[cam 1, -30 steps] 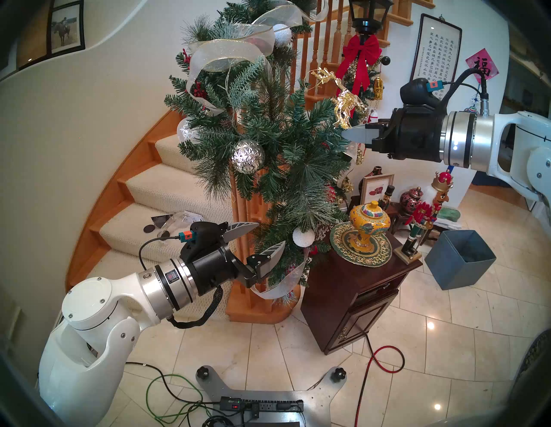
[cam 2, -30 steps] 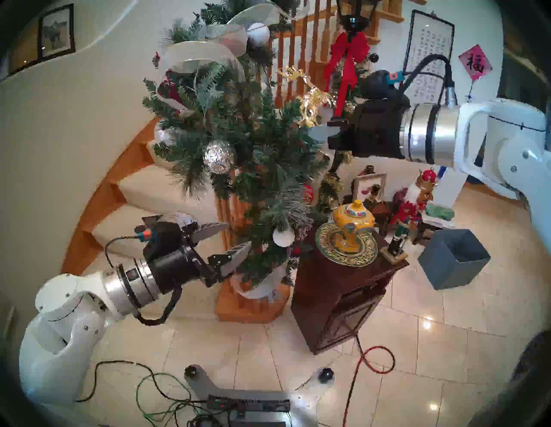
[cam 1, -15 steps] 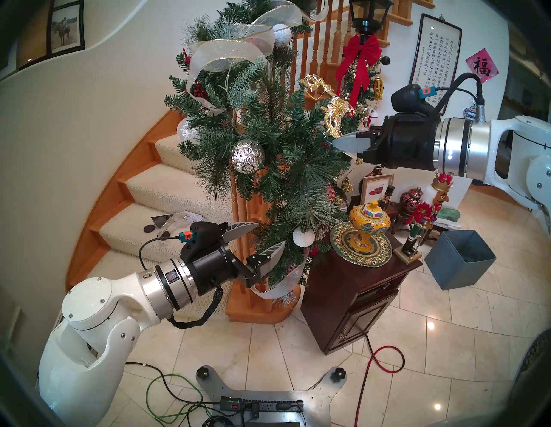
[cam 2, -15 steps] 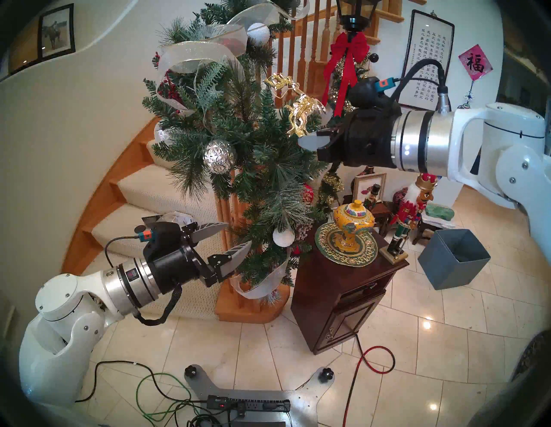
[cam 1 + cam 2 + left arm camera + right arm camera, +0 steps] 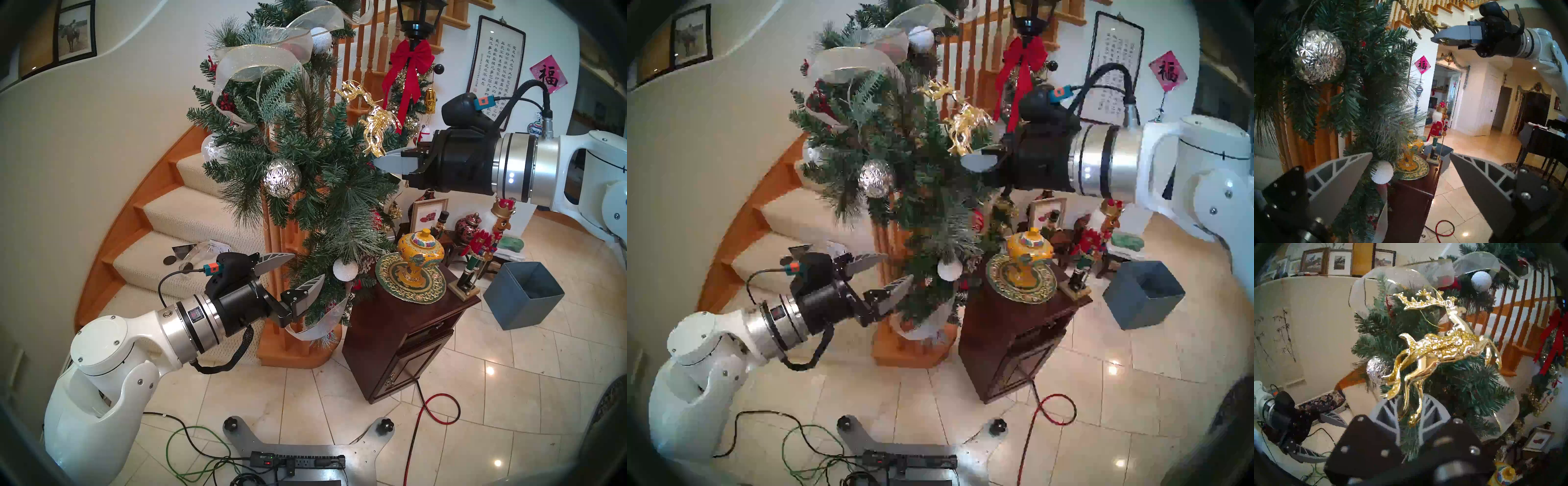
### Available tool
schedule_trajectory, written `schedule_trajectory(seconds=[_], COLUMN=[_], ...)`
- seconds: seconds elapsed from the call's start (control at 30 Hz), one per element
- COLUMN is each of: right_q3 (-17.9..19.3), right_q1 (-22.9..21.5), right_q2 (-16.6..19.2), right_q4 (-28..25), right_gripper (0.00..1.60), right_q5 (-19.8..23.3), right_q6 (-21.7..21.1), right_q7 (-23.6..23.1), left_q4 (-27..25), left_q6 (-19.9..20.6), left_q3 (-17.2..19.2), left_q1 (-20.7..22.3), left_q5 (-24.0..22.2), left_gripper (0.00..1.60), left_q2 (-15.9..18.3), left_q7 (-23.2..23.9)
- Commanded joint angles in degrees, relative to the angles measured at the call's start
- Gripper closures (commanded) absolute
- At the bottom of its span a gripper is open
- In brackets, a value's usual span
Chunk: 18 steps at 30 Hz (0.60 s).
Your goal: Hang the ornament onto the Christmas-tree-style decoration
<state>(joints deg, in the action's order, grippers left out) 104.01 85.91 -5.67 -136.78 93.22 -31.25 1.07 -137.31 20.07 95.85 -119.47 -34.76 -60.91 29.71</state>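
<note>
The gold reindeer ornament (image 5: pixel 373 125) (image 5: pixel 1440 346) stands up from my right gripper (image 5: pixel 381 163) (image 5: pixel 1410 402), which is shut on its lower legs. Its antlered top and thin string loop reach over the upper right branches of the green pine garland (image 5: pixel 305 152) (image 5: pixel 1466 378) on the stair post. The ornament does not yet touch the branch tips. My left gripper (image 5: pixel 307 268) (image 5: pixel 1410 154) is open and empty, low at the garland's left side near the post. From the left wrist view the ornament (image 5: pixel 1423 18) and right gripper (image 5: pixel 1437 37) show at the top.
A faceted silver ball (image 5: pixel 282 177) and a white snowy ball (image 5: pixel 345 269) hang in the garland. A dark wood cabinet (image 5: pixel 407 322) carries a yellow vase (image 5: pixel 420 258) and a nutcracker (image 5: pixel 481 244). A grey box (image 5: pixel 524 295) sits on the floor; a red-bowed garland (image 5: pixel 410 68) hangs behind.
My right gripper has carried the ornament leftward, from beside the garland to in front of its upper right branches. The left arm has not moved.
</note>
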Motion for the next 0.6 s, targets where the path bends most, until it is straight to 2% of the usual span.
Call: schedule_trajectory(seconds=[0.0,0.57], right_q3=[0.61,0.45], right_q1=[-1.71,-3.12], right_q2=[-0.06,-0.06], right_q4=[0.11,-0.66], right_gripper=[1.60,1.60], right_q5=[-0.39,-0.97], right_q6=[0.45,0.43], right_q7=[0.38,1.05], left_q4=[-0.24,-0.22], left_q6=[-0.07,-0.06], left_q3=[0.02,0.01], left_q1=[0.12,0.13], left_q5=[-0.02,-0.02], left_gripper=[0.00,0.00], left_q2=[0.00,0.00], left_q7=[0.03,0.03])
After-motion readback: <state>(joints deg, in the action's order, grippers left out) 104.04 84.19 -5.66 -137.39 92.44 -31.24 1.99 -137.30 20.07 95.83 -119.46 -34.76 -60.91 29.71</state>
